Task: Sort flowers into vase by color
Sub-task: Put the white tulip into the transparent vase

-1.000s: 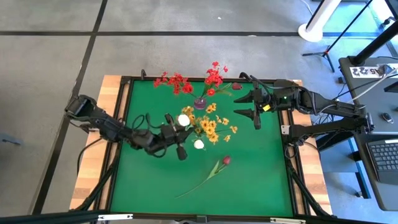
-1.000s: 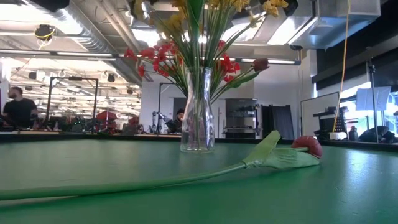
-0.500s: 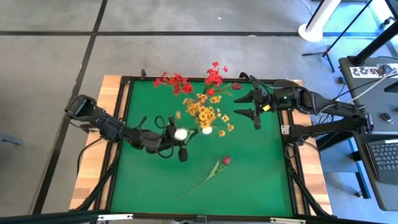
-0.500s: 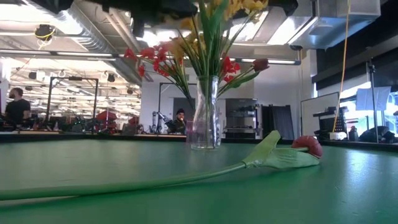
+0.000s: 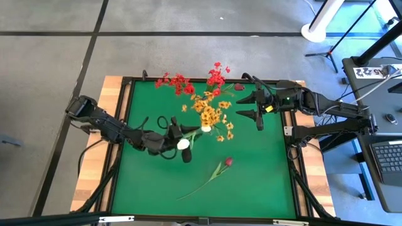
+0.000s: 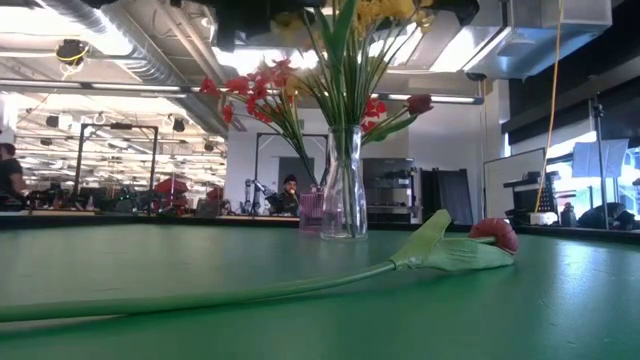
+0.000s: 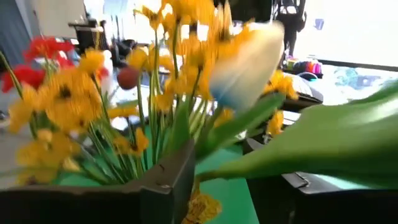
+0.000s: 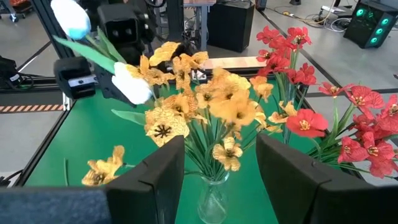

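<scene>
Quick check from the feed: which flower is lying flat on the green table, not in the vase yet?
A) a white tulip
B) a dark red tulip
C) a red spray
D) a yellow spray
B: the dark red tulip lies alone on the green table with its stalk stretched out, while the yellow sprays and red sprays stand in separate vases.

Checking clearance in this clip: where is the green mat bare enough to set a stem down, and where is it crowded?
Bare mat lies at the near right, between the lone magenta tulip and the frame, and at the near left below the left pincer. The far middle is crowded: vase, yellow sprays, red sprays, white tulips and the right pincer.
</scene>
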{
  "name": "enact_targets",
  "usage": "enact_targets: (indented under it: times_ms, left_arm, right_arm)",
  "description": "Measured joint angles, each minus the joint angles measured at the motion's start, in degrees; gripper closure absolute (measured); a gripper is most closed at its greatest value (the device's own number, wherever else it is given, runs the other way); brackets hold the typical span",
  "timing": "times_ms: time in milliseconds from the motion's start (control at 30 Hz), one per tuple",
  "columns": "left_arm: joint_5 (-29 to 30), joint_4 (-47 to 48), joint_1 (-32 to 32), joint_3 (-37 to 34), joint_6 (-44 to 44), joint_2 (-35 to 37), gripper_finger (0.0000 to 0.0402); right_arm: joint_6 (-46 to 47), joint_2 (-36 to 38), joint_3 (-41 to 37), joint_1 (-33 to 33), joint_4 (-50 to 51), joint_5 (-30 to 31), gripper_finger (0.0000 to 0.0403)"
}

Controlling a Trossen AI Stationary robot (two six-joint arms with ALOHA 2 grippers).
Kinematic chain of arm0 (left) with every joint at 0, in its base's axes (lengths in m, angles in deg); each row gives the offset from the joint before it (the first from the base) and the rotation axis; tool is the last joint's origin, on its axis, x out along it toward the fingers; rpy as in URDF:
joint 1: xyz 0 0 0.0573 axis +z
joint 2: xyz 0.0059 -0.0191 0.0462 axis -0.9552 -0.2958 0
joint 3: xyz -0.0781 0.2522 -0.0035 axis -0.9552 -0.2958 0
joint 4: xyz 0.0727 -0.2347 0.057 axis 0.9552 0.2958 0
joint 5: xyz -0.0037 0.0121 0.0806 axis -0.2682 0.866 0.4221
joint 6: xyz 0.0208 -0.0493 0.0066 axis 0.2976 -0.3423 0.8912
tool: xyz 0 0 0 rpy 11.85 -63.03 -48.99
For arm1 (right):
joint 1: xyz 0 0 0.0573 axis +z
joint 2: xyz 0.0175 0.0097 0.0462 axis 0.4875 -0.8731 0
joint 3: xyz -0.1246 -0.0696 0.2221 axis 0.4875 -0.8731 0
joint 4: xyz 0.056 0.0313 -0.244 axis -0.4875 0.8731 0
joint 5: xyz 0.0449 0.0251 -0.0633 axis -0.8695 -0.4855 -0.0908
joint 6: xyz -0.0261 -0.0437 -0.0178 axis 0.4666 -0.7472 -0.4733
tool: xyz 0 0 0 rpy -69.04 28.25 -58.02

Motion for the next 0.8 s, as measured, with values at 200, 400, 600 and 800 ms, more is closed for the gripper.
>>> enact_targets:
  times_ms: [200,400,600,800]
  left_arm:
    - [5.8,0.9,-1.8,4.3,7.7,0.0,0.0238]
    - [12.2,6.6,-3.4,9.8,13.4,0.0,0.0192]
    - [11.2,17.8,-3.7,16.1,10.9,0.0,0.0156]
    - [9.1,21.4,-5.4,20.1,12.1,0.3,0.0152]
  right_arm:
    - [0.0,0.0,0.0,0.0,0.0,0.0,0.0205]
    - [0.0,0.0,0.0,0.0,0.1,0.0,0.0205]
    - [0.0,0.0,0.0,0.0,0.1,-0.1,0.0205]
    - [0.1,0.0,0.0,0.0,0.7,-1.0,0.0205]
